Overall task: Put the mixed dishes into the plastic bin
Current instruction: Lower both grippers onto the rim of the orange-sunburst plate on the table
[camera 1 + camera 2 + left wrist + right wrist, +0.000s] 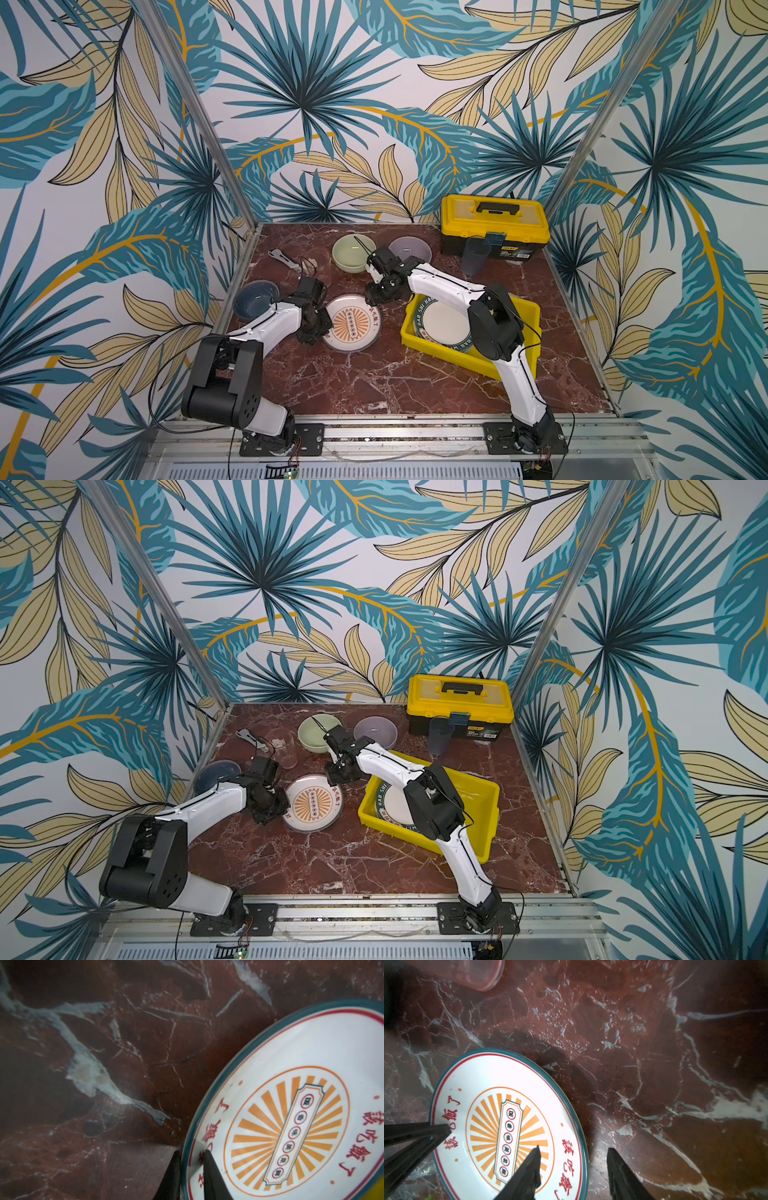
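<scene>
Sunburst plate [352, 323] lies on the red marble surface [374, 382], just left of the yellow bin [440, 355]. Left jaws pinch its left rim. Right jaws hang half open, straddling the far-right rim and gripping nothing.

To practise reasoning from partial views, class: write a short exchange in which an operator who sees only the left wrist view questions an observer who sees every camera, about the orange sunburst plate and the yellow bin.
Operator: My left fingers pinch the sunburst plate's rim. Where are the other fingers?
Observer: The right fingers stand open astride the rim across from yours.
Operator: Anything in the yellow bin?
Observer: One lettered plate lies in it, partly hidden by the right arm.
</scene>
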